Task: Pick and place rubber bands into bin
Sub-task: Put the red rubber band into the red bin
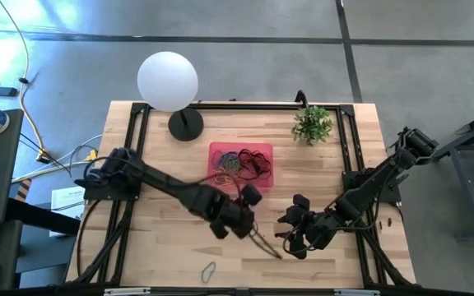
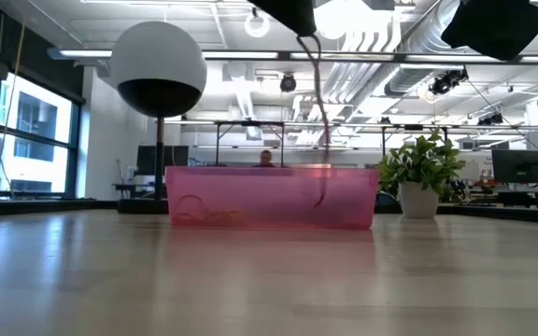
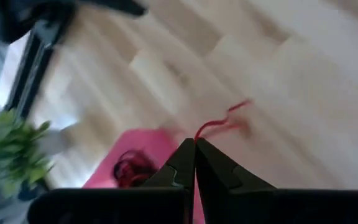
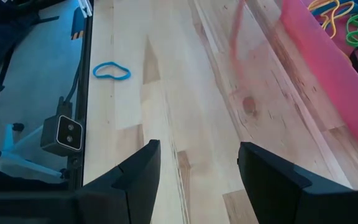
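The bin (image 1: 241,164) is a pink-red tray on the middle of the table, with several coloured rubber bands (image 1: 239,161) lying in it. My left gripper (image 1: 247,220) hangs above the table just in front of the bin, shut on a red rubber band (image 2: 318,112) that trails below it. In the left wrist view its fingers (image 3: 194,155) are closed, with the band (image 3: 219,124) leading off from their tips. To its right, my right gripper (image 1: 290,238) (image 4: 197,168) stands open over bare wood. A blue rubber band (image 4: 110,71) lies flat near the front edge. My left gripper pinches the red band's upper end (image 3: 199,134) between its two shut fingertips, which slant down from above. The band hangs slack below the gripper as a long thin loop. Its lower end (image 2: 320,198) shows in front of the bin's wall, clear of the table.
A white globe lamp (image 1: 168,80) stands at the back left and a small potted plant (image 1: 312,123) at the back right. Black frame rails (image 1: 348,164) run along the table's sides. Bare wood lies in front of the bin.
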{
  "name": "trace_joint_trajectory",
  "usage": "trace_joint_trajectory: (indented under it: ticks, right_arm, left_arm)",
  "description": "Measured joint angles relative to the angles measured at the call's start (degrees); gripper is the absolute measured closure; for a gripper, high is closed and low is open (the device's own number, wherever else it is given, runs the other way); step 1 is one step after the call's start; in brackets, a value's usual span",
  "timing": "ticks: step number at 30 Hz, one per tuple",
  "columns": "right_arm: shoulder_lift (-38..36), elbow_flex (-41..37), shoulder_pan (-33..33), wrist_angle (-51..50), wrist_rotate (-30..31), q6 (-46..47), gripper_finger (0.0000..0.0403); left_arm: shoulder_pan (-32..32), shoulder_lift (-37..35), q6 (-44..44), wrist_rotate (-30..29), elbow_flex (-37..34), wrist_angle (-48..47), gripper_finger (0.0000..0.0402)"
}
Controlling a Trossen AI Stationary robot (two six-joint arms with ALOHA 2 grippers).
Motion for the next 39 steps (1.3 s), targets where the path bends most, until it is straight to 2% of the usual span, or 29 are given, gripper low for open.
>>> trace_joint_trajectory:
  ticks: [5, 11, 24, 39]
  right_arm:
    - [0.0, 0.0, 0.0, 0.0, 0.0, 0.0, 0.0199]
    - [0.0, 0.0, 0.0, 0.0, 0.5, -0.5, 0.0199]
    - [0.0, 0.0, 0.0, 0.0, 2.3, -1.1, 0.0199]
    - [0.0, 0.0, 0.0, 0.0, 5.8, 0.4, 0.0199]
  left_arm:
    - [4.4, 0.0, 3.5, -2.3, 5.4, -5.7, 0.0402]
    - [11.3, -0.1, 8.0, -3.1, 8.3, -6.7, 0.0401]
    - [23.7, -0.1, 10.9, 5.4, 8.4, -4.5, 0.0401]
    - [27.7, 4.1, 11.3, 12.4, 8.5, -2.0, 0.0397]
